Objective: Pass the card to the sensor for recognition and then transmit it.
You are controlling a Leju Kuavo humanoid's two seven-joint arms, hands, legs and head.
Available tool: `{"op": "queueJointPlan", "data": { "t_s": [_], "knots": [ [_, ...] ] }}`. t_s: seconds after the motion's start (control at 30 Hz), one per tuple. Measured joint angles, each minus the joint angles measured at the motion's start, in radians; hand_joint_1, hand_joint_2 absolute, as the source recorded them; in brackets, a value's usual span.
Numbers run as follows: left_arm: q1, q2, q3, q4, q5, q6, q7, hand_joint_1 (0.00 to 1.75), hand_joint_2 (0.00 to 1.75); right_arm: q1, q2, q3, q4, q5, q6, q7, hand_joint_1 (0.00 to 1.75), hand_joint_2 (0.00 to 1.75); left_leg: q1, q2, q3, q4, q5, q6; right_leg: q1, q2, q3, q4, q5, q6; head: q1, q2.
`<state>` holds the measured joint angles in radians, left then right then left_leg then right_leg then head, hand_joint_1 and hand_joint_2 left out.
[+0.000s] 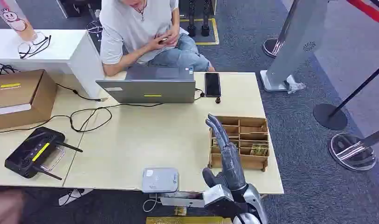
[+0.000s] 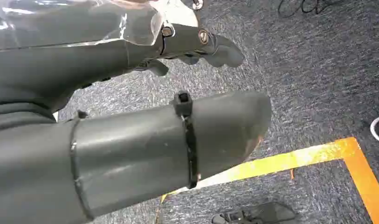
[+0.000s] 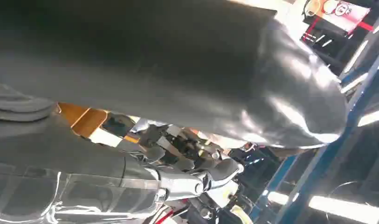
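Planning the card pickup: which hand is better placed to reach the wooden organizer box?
Right. The right hand is raised, open, beside the wooden organizer box; the left hand hangs over carpet.

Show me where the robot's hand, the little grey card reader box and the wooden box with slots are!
right hand (image 1: 227,156), head view, on the back of the raised hand.
card reader (image 1: 160,179), head view, middle of its grey top.
wooden box (image 1: 260,129), head view, on a bare divider near its far right corner.
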<state>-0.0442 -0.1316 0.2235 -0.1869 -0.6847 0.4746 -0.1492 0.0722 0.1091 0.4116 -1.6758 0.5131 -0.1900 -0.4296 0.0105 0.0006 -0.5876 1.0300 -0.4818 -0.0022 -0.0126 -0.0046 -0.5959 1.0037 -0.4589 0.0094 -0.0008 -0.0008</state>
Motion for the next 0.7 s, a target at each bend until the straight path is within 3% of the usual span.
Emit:
{"op": "queueJointPlan", "data": {
  "t_s": [0.7],
  "knots": [
    [0.009, 0.001, 0.000, 0.000, -0.009, 0.000, -0.010, 0.00, 0.00, 0.003, 0.000, -0.003, -0.014, 0.022, 0.011, 0.010, 0.00, 0.00, 0.000, 0.000, 0.000, 0.000, 0.000, 0.000, 0.000, 0.000, 0.000, 0.000, 0.000, 0.000, 0.000, 0.000]
  ]
}}
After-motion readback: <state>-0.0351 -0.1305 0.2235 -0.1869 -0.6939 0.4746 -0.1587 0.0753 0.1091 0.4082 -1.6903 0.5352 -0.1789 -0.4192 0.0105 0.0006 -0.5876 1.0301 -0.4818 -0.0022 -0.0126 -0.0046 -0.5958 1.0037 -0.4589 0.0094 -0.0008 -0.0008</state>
